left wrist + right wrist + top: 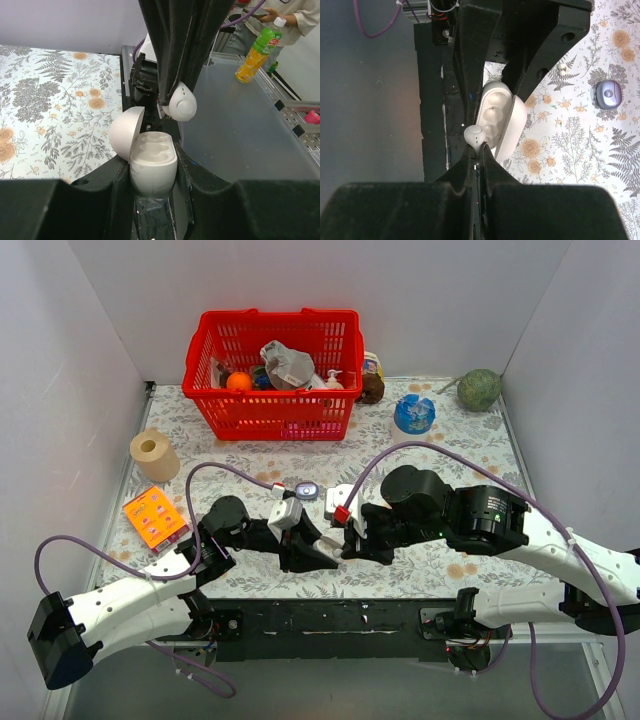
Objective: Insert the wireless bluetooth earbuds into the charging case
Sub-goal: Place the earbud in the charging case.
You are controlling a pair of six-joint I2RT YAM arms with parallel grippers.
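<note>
At the tabletop's (470, 455) near edge, the left gripper (151, 202) clamps the open charging case (153, 167) while the right gripper (479, 162) pinches one earbud (474, 134) just above it, so next probably comes a square, gentle lowering into a well (150, 143).

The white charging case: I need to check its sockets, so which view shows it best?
Left wrist: the charging case sits centred, lid open, both sockets facing the camera. Right wrist also looks into it, partly behind the earbud. Top external leaves it too small and covered to make out.

Red basket (270, 415) (full of clutter) at back; paper roll (154, 454), orange box (155, 517) left.
</note>
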